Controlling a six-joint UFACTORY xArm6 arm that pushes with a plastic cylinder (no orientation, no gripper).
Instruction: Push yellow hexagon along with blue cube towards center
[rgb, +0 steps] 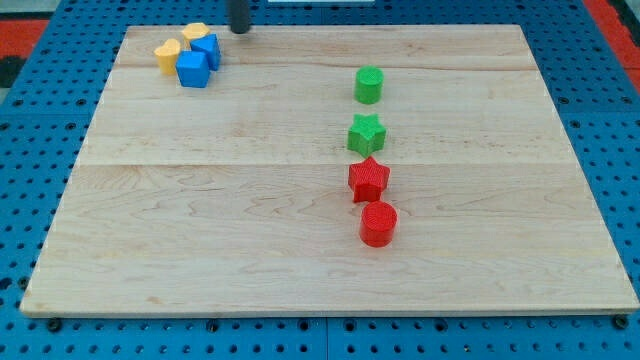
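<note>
A cluster of blocks sits at the board's top left. A blue cube (193, 69) is at its lower edge, with a second blue block (208, 49) just above and to the right. A yellow hexagon (194, 32) is at the cluster's top and another yellow block (168, 55) is at its left. All touch or nearly touch. My tip (240, 29) is at the view's top edge, a short way to the right of the yellow hexagon and apart from it.
A green cylinder (368, 85), a green star (366, 133), a red star (368, 179) and a red cylinder (378, 223) form a column right of the board's middle. The wooden board (200, 230) lies on a blue pegboard.
</note>
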